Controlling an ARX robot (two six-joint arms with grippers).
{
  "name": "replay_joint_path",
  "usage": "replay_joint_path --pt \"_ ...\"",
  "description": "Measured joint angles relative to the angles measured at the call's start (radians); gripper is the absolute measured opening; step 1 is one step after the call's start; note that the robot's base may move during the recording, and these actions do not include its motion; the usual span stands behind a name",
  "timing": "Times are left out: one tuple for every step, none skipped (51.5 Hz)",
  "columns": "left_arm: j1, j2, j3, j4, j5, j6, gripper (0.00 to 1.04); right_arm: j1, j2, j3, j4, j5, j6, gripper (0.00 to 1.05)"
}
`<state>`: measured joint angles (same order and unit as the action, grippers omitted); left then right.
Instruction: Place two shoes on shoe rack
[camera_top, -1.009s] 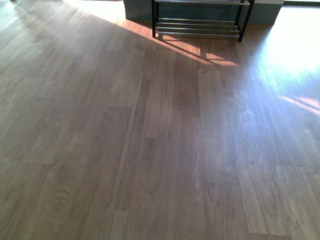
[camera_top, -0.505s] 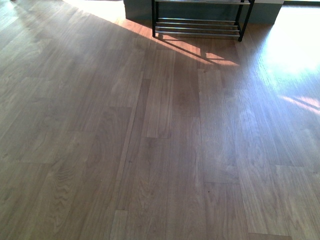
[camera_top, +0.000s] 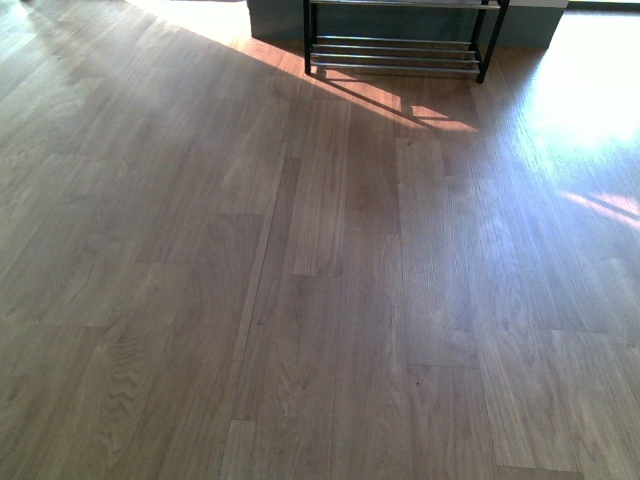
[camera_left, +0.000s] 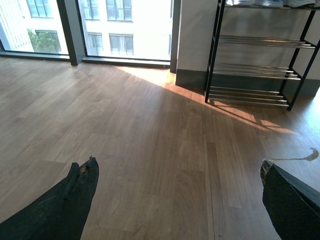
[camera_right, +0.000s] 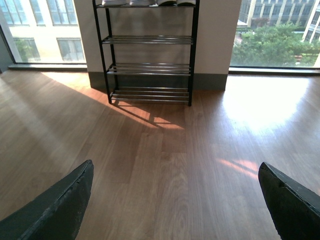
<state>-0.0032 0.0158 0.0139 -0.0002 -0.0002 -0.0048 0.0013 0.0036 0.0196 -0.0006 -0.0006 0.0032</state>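
No brand, label or writing can be read in any view. One shoe rack (camera_right: 148, 52) stands against a pale wall (camera_right: 215, 35), black uprights w/ four tiers of chrome rods, well ahead of both sets of jaws across a bare wood floor (camera_top: 330, 300). The three lower tiers hold nothing. On the top tier, pale soles or shoe undersides (camera_right: 150, 2) show at the frame edge in the right wrist view, cut off; count and type can't be told. The left wrist view catches the same rack (camera_left: 257, 65) ahead and off to the right of its jaws, w/ pale shapes on the top tier also cropped. The front view shows only the rack's lowest rods (camera_top: 395, 55) far ahead; neither arm shows there.

Left gripper (camera_left: 177, 200): two dark fingers (camera_left: 75, 195) spread wide, released, nothing between them but floor. A scrap of pale tape or thread (camera_left: 300, 157) curls off the tip of the other finger. Right gripper (camera_right: 175, 200): likewise spread wide, released, two dark fingers (camera_right: 60, 205) at the frame corners, only floor between.

Sun patches (camera_right: 260, 110) lie on the floor beside the rack, and the rack's rods throw striped shadows just before its feet. Windows (camera_left: 120, 27) flank the wall on both sides, w/ buildings and trees (camera_right: 277, 42) outside.
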Motion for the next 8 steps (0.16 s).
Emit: replay_joint_path --pt "0.0 0.0 0.0 0.0 0.0 0.0 0.95 0.0 0.0 0.0 0.0 0.0 0.0 0.96" --pt "0.0 0.0 0.0 0.0 0.0 0.0 0.95 0.0 0.0 0.0 0.0 0.0 0.0 0.96" --pt "0.0 0.0 0.0 0.0 0.0 0.0 0.95 0.0 0.0 0.0 0.0 0.0 0.0 0.96" --pt "0.0 0.0 0.0 0.0 0.0 0.0 0.95 0.0 0.0 0.0 0.0 0.0 0.0 0.96" --pt "0.0 0.0 0.0 0.0 0.0 0.0 0.95 0.0 0.0 0.0 0.0 0.0 0.0 0.96" --pt "0.0 0.0 0.0 0.0 0.0 0.0 0.95 0.0 0.0 0.0 0.0 0.0 0.0 0.96" --pt "0.0 0.0 0.0 0.0 0.0 0.0 0.95 0.0 0.0 0.0 0.0 0.0 0.0 0.96" --pt "0.0 0.0 0.0 0.0 0.0 0.0 0.95 0.0 0.0 0.0 0.0 0.0 0.0 0.96"
